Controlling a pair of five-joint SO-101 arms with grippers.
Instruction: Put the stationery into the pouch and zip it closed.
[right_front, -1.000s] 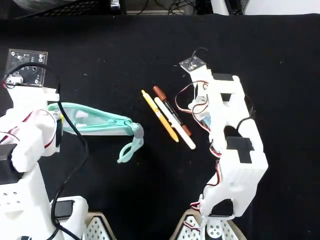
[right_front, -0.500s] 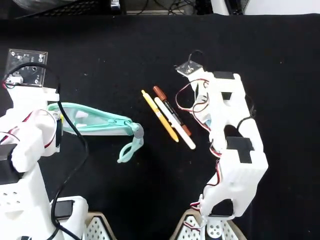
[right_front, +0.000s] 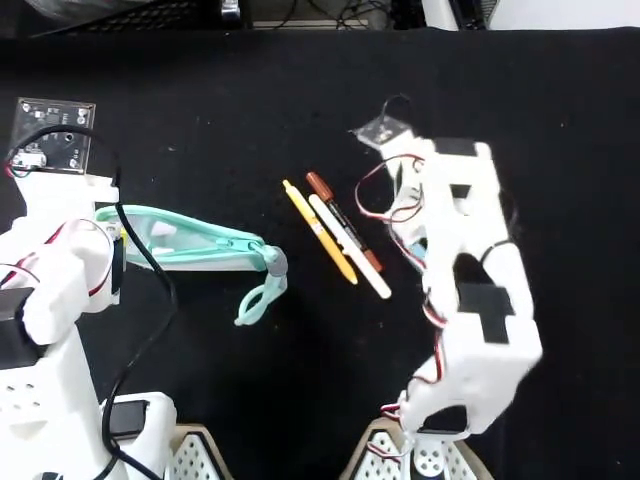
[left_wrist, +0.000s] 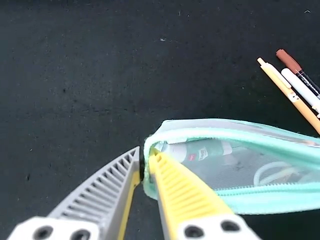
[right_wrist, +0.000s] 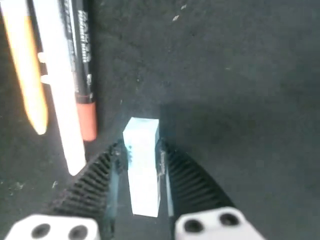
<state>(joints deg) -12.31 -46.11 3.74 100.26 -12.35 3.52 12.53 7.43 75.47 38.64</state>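
A mint-green mesh pouch (right_front: 190, 245) lies left of centre, its zip open and a small tube and other items inside (left_wrist: 200, 150). My left gripper (left_wrist: 146, 155) is shut on the pouch's end edge (left_wrist: 165, 131), at the pouch's left end in the high view (right_front: 118, 240). An orange pen (right_front: 320, 232), a white pen (right_front: 350, 245) and a brown marker (right_front: 343, 222) lie side by side mid-table. Just right of them, my right gripper (right_wrist: 141, 149) is shut on a pale blue eraser (right_wrist: 143, 165), also seen in the high view (right_front: 413, 243).
The pouch's wrist loop (right_front: 258, 297) trails toward the front of the black table (right_front: 220, 110). Both arm bases (right_front: 420, 450) stand at the front edge. Cables and equipment (right_front: 300, 12) line the far edge.
The right arm has shifted slightly to the right and looks higher, the eraser still in its gripper. The left arm, pouch and pens have not moved.
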